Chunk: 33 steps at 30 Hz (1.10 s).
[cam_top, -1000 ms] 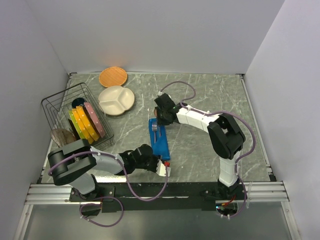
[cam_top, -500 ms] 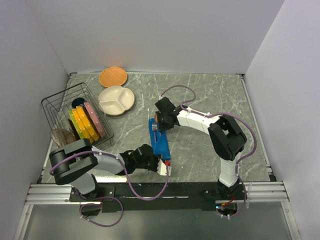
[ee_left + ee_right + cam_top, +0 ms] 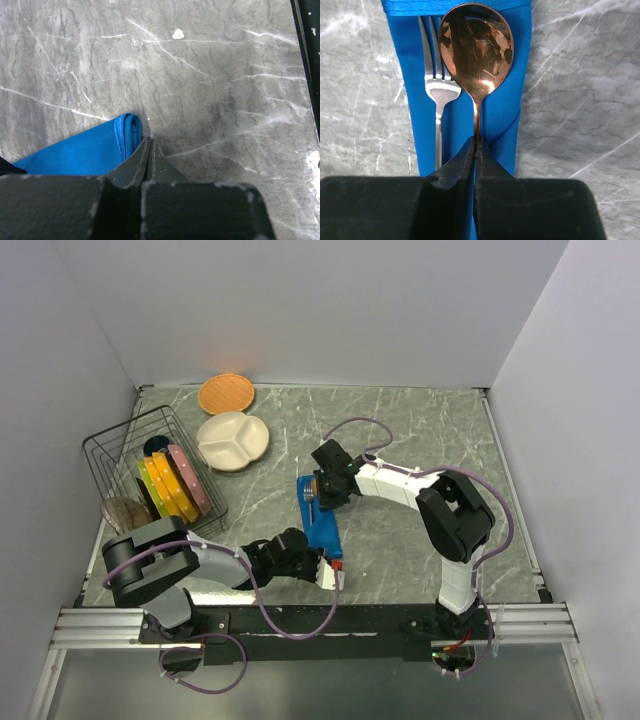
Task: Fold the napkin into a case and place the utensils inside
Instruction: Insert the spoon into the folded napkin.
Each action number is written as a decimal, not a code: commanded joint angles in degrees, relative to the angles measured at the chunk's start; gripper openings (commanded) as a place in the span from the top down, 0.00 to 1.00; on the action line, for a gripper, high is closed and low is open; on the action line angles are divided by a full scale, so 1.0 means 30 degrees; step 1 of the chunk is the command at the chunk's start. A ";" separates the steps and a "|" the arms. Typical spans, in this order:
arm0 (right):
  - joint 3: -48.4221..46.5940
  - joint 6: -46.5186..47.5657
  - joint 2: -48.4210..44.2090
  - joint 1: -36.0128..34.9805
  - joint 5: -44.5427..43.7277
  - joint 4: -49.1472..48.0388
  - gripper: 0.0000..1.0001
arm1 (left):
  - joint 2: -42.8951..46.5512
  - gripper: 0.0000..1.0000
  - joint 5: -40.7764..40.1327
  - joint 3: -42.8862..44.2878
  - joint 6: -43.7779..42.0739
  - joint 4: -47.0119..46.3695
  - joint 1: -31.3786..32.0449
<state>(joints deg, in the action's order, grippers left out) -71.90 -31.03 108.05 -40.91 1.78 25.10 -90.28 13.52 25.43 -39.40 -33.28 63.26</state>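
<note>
I am seeing the case (image 3: 518, 90) showing bright, glossy blue, the spoon (image 3: 476, 47) gleaming coppery brown and the fork (image 3: 440, 90) shining silver. The table (image 3: 580, 100) is showing grey marbling with white veins; the round plate (image 3: 225, 393) is glowing orange, the divided plate (image 3: 232, 440) looking cream-white.

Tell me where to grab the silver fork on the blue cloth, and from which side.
Its slim handle, from above: the silver metal fork lies flat on the folded blue cloth, its tines crowd the shiny copper spoon, and the handle lies clear of it.
</note>
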 commanded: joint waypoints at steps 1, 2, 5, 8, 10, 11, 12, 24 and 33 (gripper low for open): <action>0.0118 -0.0234 -0.1065 -0.0252 0.0079 0.0246 1.00 | -0.0229 0.99 -0.0200 0.0224 0.0242 0.0018 0.0064; 0.0147 -0.0292 -0.1094 -0.0281 0.0109 0.0275 1.00 | -0.0258 0.99 -0.0200 0.0224 0.0184 -0.0011 0.0064; 0.0265 -0.0292 -0.1124 -0.0252 0.0255 0.0217 1.00 | -0.0258 0.99 -0.0200 0.0195 0.0212 -0.0011 0.0064; 0.0323 -0.0380 -0.1183 -0.0281 0.0285 0.0304 1.00 | -0.0200 0.99 -0.0229 0.0195 0.0212 0.0047 0.0064; 0.0353 -0.0381 -0.1212 -0.0252 0.0314 0.0392 0.96 | -0.0171 0.99 -0.0316 0.0166 0.0242 0.0018 0.0064; 0.0324 -0.0381 -0.1183 -0.0281 0.0314 0.0450 0.94 | -0.0170 0.99 -0.0288 0.0166 0.0271 0.0047 0.0064; 0.0324 -0.0410 -0.1183 -0.0281 0.0256 0.0480 0.93 | -0.0170 0.99 -0.0316 0.0166 0.0271 0.0047 0.0064; -0.0319 -0.0469 -0.1416 -0.0251 0.0080 0.0627 0.66 | -0.0112 0.99 -0.0375 0.0341 0.0271 0.0223 0.0035; -0.2924 0.0468 -0.2061 0.0275 -0.0067 0.0540 0.54 | 0.1234 0.99 0.0061 0.1307 0.0506 0.2208 -0.0170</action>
<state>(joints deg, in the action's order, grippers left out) -74.96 -31.42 106.19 -41.15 2.59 27.70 -89.86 12.78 26.48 -39.16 -31.09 63.22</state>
